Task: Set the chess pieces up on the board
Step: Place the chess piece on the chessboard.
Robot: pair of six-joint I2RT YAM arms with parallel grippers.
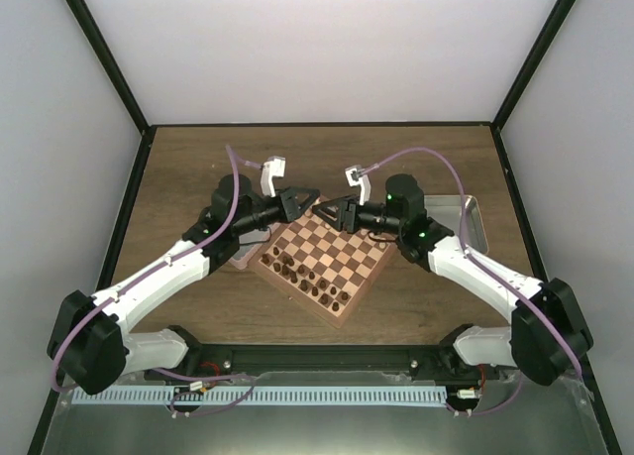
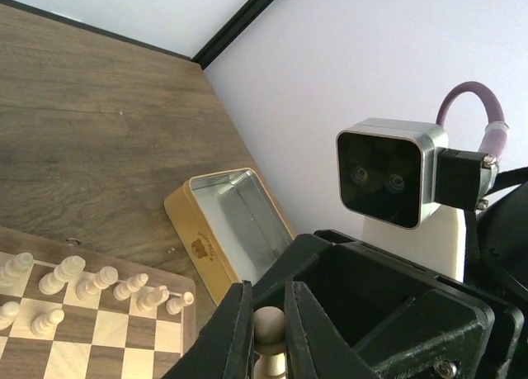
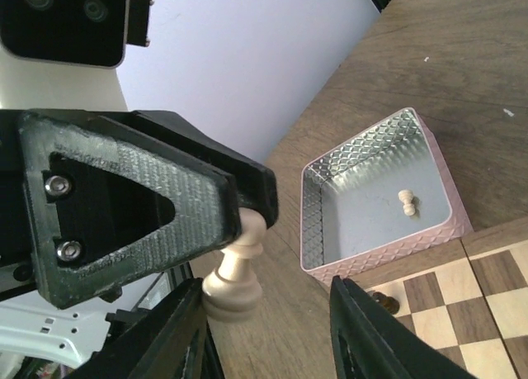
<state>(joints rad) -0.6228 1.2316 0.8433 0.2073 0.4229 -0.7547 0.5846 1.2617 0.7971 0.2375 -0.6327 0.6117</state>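
Beige pawn (image 3: 235, 273) pinched by the left gripper (image 2: 268, 339) toward the desk's (image 1: 198, 158) far edge; right gripper (image 3: 272, 338) spread wide just beside it.

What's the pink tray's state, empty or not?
Not empty. The right wrist view shows one light chess piece on the pink tray floor; nothing else inside.
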